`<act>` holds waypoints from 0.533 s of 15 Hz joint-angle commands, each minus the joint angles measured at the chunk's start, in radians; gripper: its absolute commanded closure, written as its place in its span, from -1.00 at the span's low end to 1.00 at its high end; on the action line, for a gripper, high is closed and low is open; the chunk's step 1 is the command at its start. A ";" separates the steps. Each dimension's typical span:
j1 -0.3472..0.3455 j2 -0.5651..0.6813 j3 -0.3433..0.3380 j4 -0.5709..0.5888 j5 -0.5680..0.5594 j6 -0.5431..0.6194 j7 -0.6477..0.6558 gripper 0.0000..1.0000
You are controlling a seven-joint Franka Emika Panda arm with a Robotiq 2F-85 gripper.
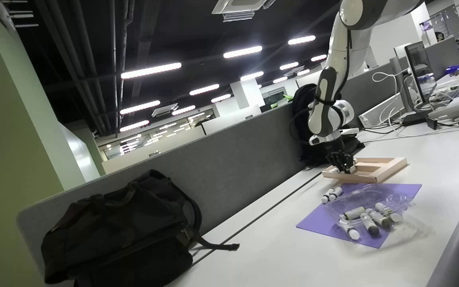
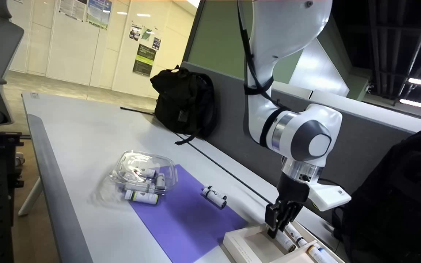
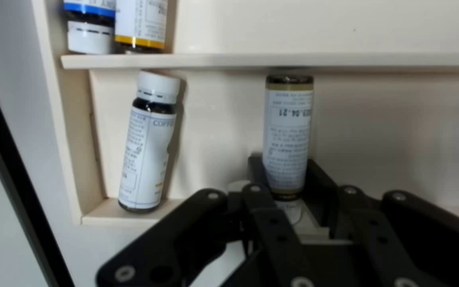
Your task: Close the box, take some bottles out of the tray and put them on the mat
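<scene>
The fingers [image 3: 327, 199] are closed on a bottle [image 3: 288, 139] lying in the uncovered box [image 2: 240, 249]; in the wrist view they bear on both its sides, close to the cap end. This off-centre hold is judged the main hazard: during lifting, the unsupported base may sag, and the bottle may pivot or slip if clamping force is low. Lift vertically. Travel toward the base end would drive the bottle against the divider [image 3: 253, 60], which runs just beside it; whether the two touch cannot be determined. Sideways drift may strike the neighbouring bottle [image 3: 148, 151], slanted in the same compartment [image 3: 213, 119]; its base overlaps the near wall [image 3: 100, 215] in the wrist view, and whether it rests there is unclear. If so, a light knock could tip it out. At the mat [image 2: 196, 223], the two loose bottles [image 2: 215, 199] lying side by side at the edge are exposed to collision on a low crossing. A cylindrical bottle released above the surface, or at an angle, may roll onto the counter [image 2: 86, 124]. The clear plastic container [image 2: 137, 157] occupies the end of the mat away from the box and reduces the landing area; contact would disturb the bottles inside [image 2: 160, 181].
</scene>
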 commanded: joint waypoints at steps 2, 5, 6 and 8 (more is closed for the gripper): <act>-0.058 -0.170 0.081 -0.117 0.040 -0.056 -0.121 0.86; -0.061 -0.259 0.122 -0.200 0.073 -0.116 -0.241 0.86; -0.053 -0.283 0.126 -0.230 0.083 -0.127 -0.272 0.86; -0.032 -0.313 0.129 -0.284 0.099 -0.140 -0.321 0.86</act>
